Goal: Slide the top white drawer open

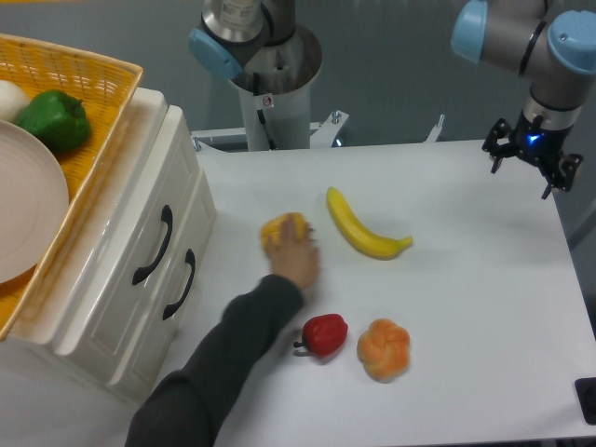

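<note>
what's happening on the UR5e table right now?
A person's hand is on a yellow object mid-table. The gripper hovers at the far right edge, holding nothing, nowhere near the cabinet. The top white drawer looks shut. A banana, red pepper and orange item lie loose.

The silver arm (507, 37) wore pale-blue joint caps; its black tool (531, 154) showed a small blue light.
</note>
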